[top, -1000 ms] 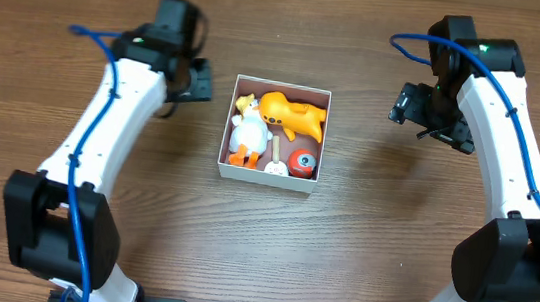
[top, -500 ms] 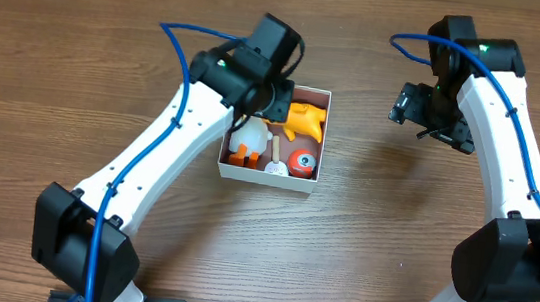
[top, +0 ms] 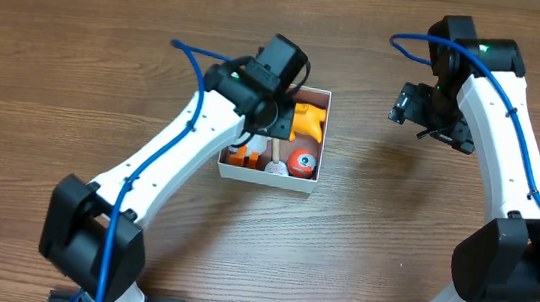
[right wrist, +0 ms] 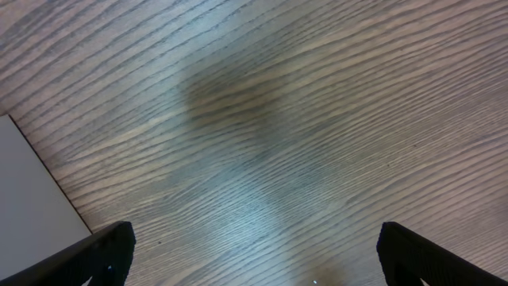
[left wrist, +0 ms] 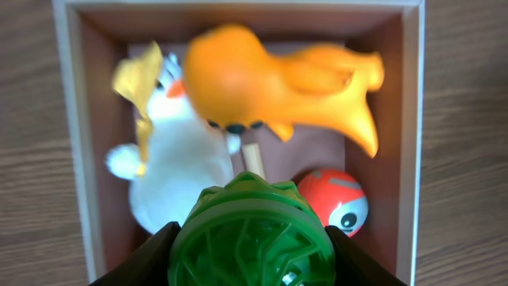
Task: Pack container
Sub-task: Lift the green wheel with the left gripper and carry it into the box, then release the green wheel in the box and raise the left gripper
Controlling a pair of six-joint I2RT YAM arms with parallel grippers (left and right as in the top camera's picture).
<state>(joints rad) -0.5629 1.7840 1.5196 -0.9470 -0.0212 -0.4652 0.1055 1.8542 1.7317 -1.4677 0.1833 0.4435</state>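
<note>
The container point(top: 309, 180) is a small white-walled box with a pinkish-mauve inside, at the table's middle. It holds an orange animal toy point(left wrist: 270, 79), a white duck with a yellow hat point(left wrist: 171, 159) and a red ball with an eye point(left wrist: 337, 199). My left gripper point(left wrist: 250, 254) is shut on a green lattice ball point(left wrist: 250, 234) and hangs over the box's middle; in the overhead view the gripper point(top: 272, 111) covers the box's left part. My right gripper point(right wrist: 254, 258) is open and empty over bare wood right of the box point(right wrist: 32, 206).
The wood table point(top: 390, 254) surrounds the box. A thin wooden stick point(left wrist: 252, 159) lies in the box between the duck and the red ball. My right arm point(top: 492, 144) stands at the right of the box.
My left arm swung from the table's left side to over the box and is still moving over its middle. The right arm has not moved.
</note>
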